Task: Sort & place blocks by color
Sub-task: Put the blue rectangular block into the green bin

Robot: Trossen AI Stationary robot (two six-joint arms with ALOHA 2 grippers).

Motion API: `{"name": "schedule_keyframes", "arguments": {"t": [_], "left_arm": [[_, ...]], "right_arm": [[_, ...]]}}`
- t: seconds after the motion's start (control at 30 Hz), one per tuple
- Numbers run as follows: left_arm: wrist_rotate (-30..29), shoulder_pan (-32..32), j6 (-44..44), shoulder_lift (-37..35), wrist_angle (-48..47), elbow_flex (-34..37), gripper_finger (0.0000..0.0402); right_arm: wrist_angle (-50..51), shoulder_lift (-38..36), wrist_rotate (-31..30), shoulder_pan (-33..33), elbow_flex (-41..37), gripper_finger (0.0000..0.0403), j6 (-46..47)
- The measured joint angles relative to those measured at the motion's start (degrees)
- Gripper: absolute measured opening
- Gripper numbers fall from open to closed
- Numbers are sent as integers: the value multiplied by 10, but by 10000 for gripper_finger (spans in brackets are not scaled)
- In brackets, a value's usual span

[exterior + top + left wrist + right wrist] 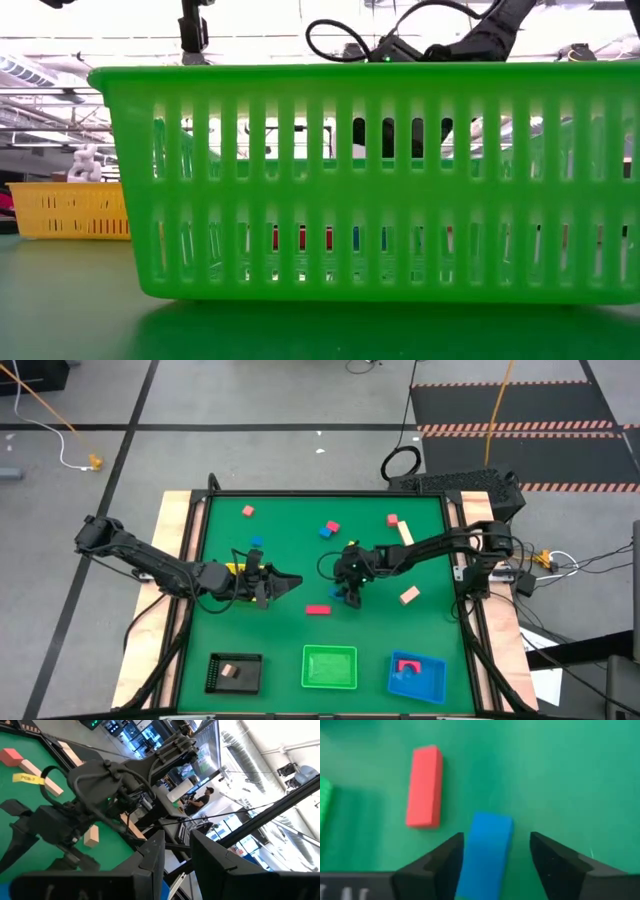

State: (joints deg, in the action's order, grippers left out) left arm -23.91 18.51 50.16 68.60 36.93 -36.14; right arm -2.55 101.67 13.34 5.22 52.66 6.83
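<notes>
My right gripper is open and low over the table's middle. Its fingers stand on either side of a blue bar that lies flat on the green mat. A red bar lies beside it, also in the high view. My left gripper is open and holds nothing; it hovers left of centre, in front of the yellow tray. Other blocks lie loose on the mat: a pink one, a blue one, a red and blue pair, a red one, a cream bar and a cream cube. My right gripper comes at the blue bar from above, with its fingers along the bar's long sides. One finger is close against one long side, and I cannot tell whether it touches. The other finger stands clear of the bar.
Along the near edge stand a black tray holding a cream block, a green tray and a blue tray holding a red piece. The green tray's slatted wall fills the low view. A person sits in the room beyond.
</notes>
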Motion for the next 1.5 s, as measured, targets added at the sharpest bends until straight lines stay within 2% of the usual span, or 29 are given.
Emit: {"name": "schedule_keyframes", "arguments": {"t": [0.2,0.37,0.63,0.8,1.17,1.23,1.33,1.5], "left_arm": [[0,0,-1,0,0,0,93],[0,0,-1,0,0,0,93],[0,0,-1,0,0,0,93],[0,0,5,0,-9,0,93],[0,0,25,0,-30,0,93],[0,0,25,0,-31,0,93],[0,0,25,0,-30,0,93],[0,0,22,0,-31,0,93]], "right_arm": [[23,-2,-77,-24,1,263,-4],[21,-3,-150,-48,2,264,-28],[16,-1,-152,-80,0,257,-32],[10,-2,-179,-79,1,258,-32],[21,-2,-144,-80,1,254,-31],[23,-2,-143,-80,1,241,-31],[33,-2,-147,-80,1,201,-30],[30,-3,-148,-80,-13,87,-30]]}}
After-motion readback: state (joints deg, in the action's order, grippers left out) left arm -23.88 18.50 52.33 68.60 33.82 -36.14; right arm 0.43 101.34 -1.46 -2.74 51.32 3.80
